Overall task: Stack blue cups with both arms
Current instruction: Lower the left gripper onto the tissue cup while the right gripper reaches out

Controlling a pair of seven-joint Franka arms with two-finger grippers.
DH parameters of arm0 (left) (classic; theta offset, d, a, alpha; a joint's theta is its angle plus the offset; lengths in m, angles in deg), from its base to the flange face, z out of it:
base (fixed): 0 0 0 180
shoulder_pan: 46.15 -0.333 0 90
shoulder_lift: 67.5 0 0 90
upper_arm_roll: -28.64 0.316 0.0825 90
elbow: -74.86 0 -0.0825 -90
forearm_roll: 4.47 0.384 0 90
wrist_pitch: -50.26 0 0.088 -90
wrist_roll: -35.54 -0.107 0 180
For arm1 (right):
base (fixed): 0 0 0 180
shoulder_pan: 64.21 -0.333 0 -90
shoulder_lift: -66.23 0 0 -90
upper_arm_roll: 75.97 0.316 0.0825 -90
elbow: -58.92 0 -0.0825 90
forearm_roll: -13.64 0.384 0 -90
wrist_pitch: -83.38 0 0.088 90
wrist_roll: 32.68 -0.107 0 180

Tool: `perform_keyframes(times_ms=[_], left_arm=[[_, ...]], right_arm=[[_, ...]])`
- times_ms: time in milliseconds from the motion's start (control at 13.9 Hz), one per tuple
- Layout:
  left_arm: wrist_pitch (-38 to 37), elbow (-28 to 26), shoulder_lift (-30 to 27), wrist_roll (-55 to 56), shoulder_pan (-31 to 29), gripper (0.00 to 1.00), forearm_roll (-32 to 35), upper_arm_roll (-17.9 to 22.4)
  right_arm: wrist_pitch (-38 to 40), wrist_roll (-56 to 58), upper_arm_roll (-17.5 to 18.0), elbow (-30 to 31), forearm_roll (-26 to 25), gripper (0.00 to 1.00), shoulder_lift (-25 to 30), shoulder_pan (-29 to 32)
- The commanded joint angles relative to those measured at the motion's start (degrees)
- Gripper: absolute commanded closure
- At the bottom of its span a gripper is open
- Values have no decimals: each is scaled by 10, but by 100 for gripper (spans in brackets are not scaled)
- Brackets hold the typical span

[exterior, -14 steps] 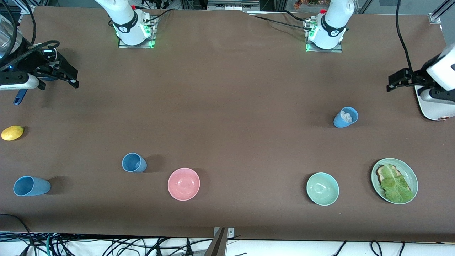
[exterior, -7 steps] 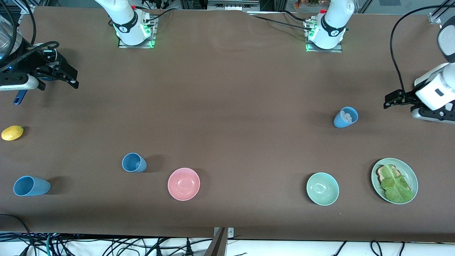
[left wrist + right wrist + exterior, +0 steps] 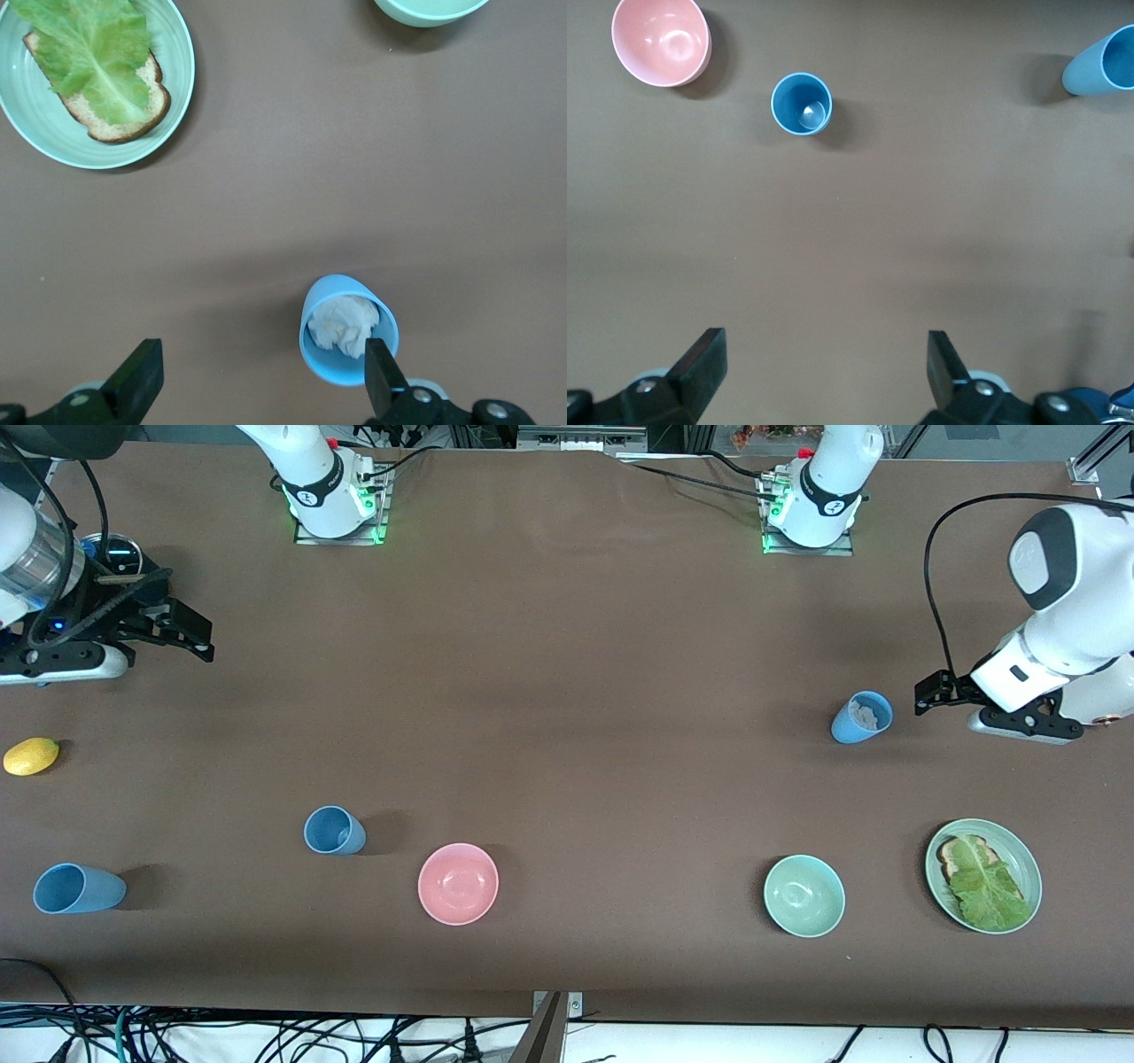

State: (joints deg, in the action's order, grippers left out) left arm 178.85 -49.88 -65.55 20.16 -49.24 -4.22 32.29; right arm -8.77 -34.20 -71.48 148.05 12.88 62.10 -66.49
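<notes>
Blue cups: three of them are sitting on the brown desk [image 3: 567, 691], all well apart, none stacked.
Cup with white stuff [image 3: 861, 717] [image 3: 348, 329]: standing upright toward the left arm's end, something pale and crumpled inside it.
Middle cup [image 3: 334, 831] [image 3: 802, 104]: standing upright just beside the pink bowl [image 3: 458, 883] [image 3: 661, 41], toward the right arm's end.
Corner cup [image 3: 78, 888] [image 3: 1101, 64]: sitting near the front camera at the right arm's end; looks tipped over, can't say for sure.
Left hand [image 3: 930, 693] [image 3: 257, 385]: hanging right next to the cup with white stuff, fingers spread wide, gripping nothing; in the left wrist view one fingertip is overlapping the cup's rim, can't tell if it's touching.
Right hand [image 3: 190, 638] [image 3: 824, 363]: hovering over bare desk at its own end, fingers wide apart, holding nothing.
Other bits: pale green bowl [image 3: 803, 895], green plate [image 3: 1019, 850] [image 3: 177, 80] with toast and lettuce, yellow lemon [image 3: 31, 755].
</notes>
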Motion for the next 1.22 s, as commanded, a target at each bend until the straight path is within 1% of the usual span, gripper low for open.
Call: perform_keyframes(times_ms=[0,144,431,575,718,934,1149], left_arm=[[62,-57,-18,-11,13,0,5,7],[85,-74,-17,-6,16,0,5,7],[143,-110,-16,-5,27,0,5,10],[157,-121,-16,-5,27,0,5,10],[192,-144,-15,-5,27,0,5,10],[209,-161,-14,-5,25,0,5,11],[276,-196,-3,-5,22,0,5,11]], right_arm=[[0,19,2,-11,2,0,-11,1],[-16,19,2,-6,1,0,-17,0],[-18,19,2,-11,3,0,-32,1],[-24,20,2,-30,3,0,-50,-3],[-23,20,2,-57,1,0,-72,-15],[-24,20,0,-62,1,0,-79,-14],[-41,21,-4,-62,1,0,-92,-11]])
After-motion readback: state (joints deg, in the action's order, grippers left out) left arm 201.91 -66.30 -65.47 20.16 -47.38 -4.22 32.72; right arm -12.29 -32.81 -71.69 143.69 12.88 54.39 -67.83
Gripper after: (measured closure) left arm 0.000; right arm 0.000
